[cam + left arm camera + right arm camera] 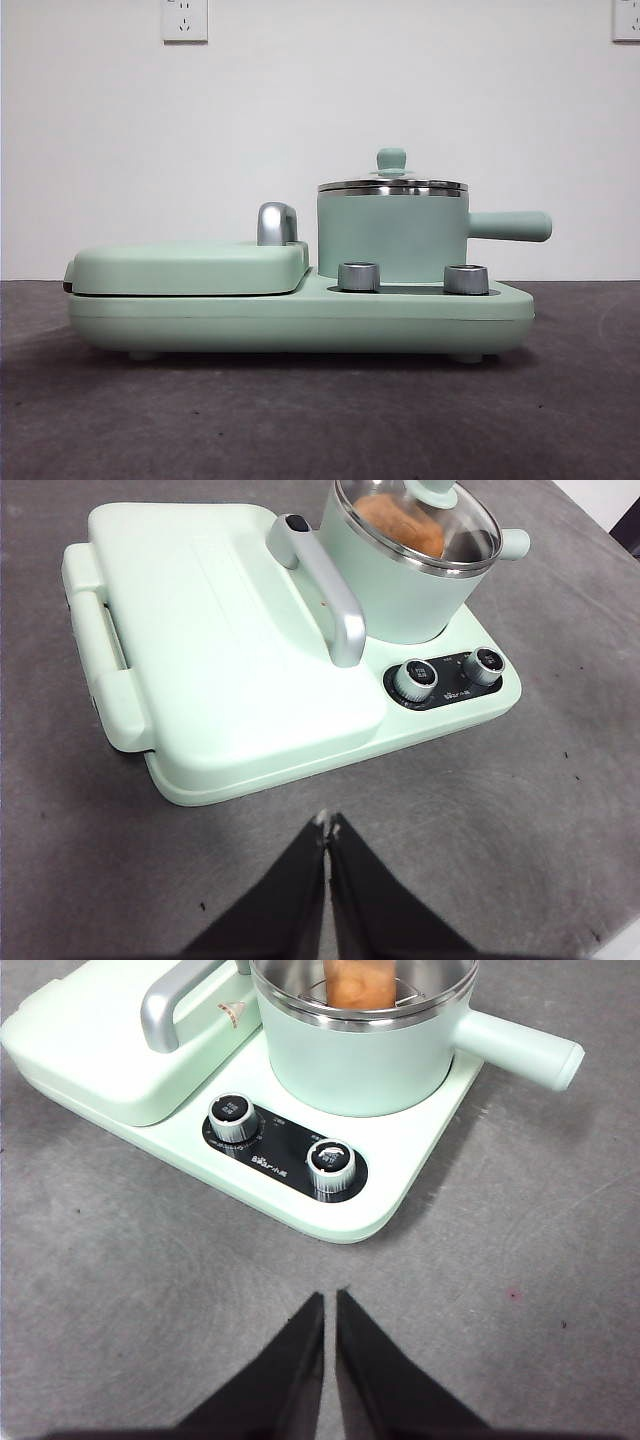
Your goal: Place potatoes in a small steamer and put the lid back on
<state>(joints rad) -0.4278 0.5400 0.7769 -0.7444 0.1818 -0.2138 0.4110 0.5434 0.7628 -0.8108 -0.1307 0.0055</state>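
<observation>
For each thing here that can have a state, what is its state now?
lid: on the small steamer, closed.
small steamer: upright on the cooker base, covered.
potato: inside the steamer, under the glass.
griddle cover: shut flat.
left gripper: shut, holding nothing.
right gripper: shut, holding nothing.

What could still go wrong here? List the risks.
Little looks left to do: the potato is inside the small steamer under the lid.

1. The steamer's side handle sticks out past the base, so a passing arm might snag it.
2. Whether the lid sits flush all round cannot be confirmed; a knock might shift it.
</observation>
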